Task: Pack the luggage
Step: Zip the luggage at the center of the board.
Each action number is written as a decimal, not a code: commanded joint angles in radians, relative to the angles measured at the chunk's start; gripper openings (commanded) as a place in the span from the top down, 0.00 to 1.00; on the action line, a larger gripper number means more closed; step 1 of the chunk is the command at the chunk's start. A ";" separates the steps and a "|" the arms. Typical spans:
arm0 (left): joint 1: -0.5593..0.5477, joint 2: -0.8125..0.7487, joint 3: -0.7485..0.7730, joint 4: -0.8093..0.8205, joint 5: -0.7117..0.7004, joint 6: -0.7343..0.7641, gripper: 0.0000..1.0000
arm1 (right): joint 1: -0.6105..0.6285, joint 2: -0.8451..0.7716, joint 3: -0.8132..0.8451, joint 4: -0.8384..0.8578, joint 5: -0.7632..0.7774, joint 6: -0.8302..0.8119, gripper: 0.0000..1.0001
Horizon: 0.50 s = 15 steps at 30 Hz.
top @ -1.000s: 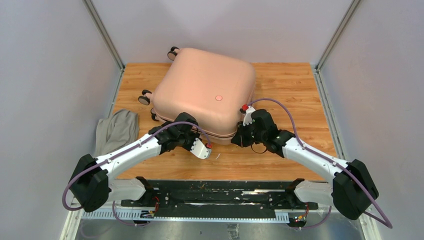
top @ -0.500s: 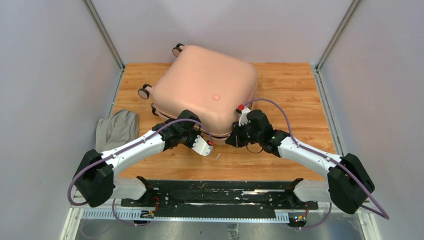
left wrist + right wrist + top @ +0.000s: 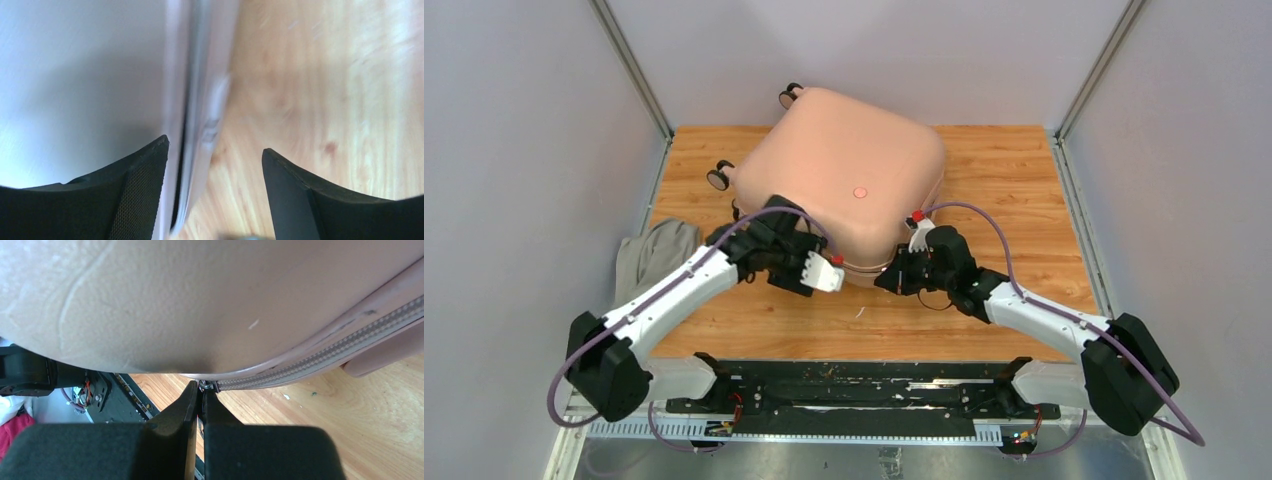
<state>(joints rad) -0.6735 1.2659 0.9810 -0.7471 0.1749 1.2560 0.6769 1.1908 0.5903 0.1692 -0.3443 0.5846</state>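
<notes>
Lying flat and shut on the table (image 3: 1014,190), the luggage (image 3: 844,170) is sitting toward the far middle, turned askew. A grey cloth (image 3: 659,255) is lying unpacked at the table's left edge. The left gripper (image 3: 215,145) is hovering by the case's near-left corner, fingers spread wide and holding nothing. The right gripper (image 3: 202,390) is pinching the zipper pull (image 3: 206,386) at the near corner, fingers pressed together on it. With the cloth outside, unzipping seems to be the step in hand. It is calling for a pull along the track (image 3: 320,360), following the corner's curve, with the left gripper bracing the shell against swivelling. The wheels (image 3: 719,177) are pointing far-left, so the long axis is probably running from there toward near-right, though the shell looks nearly square.
</notes>
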 commanded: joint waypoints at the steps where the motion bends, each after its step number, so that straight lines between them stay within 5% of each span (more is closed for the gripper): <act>1: 0.233 -0.047 0.125 -0.140 0.035 0.030 0.26 | -0.014 -0.071 -0.001 0.129 -0.030 0.031 1.00; 5: 0.472 0.070 0.344 -0.159 0.079 0.029 0.16 | -0.024 -0.096 -0.009 0.109 -0.027 0.023 1.00; 7: 0.546 0.153 0.438 -0.164 0.081 0.026 0.02 | -0.028 -0.104 -0.013 0.107 -0.027 0.024 1.00; 15: 0.670 0.383 0.623 -0.163 0.143 0.091 0.00 | -0.033 -0.134 -0.016 0.081 -0.032 0.022 1.00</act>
<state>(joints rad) -0.0235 1.5841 1.5589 -0.8688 0.2588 1.2884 0.6594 1.1351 0.5636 0.1722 -0.3401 0.5987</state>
